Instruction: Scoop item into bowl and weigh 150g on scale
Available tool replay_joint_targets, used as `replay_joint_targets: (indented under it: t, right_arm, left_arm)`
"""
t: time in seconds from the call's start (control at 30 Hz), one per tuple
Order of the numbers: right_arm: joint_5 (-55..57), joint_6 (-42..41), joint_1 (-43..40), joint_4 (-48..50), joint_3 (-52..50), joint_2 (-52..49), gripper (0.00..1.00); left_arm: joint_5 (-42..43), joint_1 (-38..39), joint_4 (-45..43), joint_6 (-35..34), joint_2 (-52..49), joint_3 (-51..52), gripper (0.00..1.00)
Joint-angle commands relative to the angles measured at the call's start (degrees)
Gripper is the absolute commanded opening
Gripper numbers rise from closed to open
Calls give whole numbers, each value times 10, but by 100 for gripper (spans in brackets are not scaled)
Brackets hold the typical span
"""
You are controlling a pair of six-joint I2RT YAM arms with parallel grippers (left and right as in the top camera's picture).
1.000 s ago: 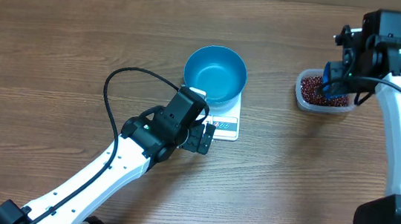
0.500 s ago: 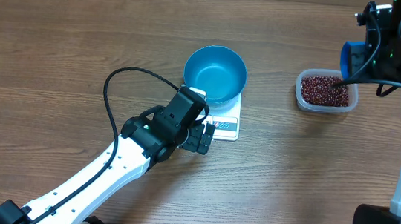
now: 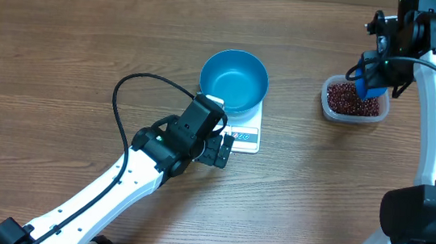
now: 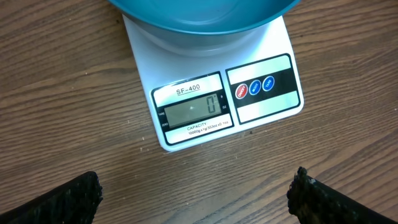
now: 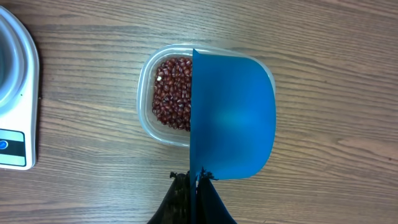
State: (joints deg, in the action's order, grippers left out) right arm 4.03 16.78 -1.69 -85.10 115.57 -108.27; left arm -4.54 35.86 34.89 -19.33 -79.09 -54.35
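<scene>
Right wrist: right claw (image 5: 194, 186), bottom centre, clenched on scoop (image 5: 233, 118) handle. The scoop hangs over beans (image 5: 173, 93) in tub (image 5: 144, 106), mid-frame. Suggest: dig deep, lift level. Bowl (image 3: 234, 79) sits empty on scale (image 3: 245, 135), overhead centre; left claw (image 4: 196, 193) released beside it.

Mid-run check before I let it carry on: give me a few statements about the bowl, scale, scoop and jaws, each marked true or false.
1. The bowl already holds beans. False: it is empty; the beans lie in the clear tub.
2. The scale reads 0 with the bowl standing on it. True.
3. The left jaws are shut on the scale's edge. False: they stand open, clear of the scale.
4. The right jaws are shut on the handle of the blue scoop. True.
5. The scoop hangs over the bowl. False: it is over the tub.
</scene>
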Motion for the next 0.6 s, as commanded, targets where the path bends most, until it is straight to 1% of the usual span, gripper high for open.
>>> replay_joint_targets:
  t: [0.0, 0.33, 0.57]
  right_arm:
    - [12, 15, 1, 1, -1, -1, 4]
    - [69, 5, 1, -17, -1, -45, 4]
    - [105, -5, 1, -13, -1, -75, 4]
  left_arm:
    - [-5, -2, 0, 9, 3, 7, 100]
    - [-5, -2, 0, 9, 3, 7, 100]
    - [-5, -2, 0, 9, 3, 7, 100]
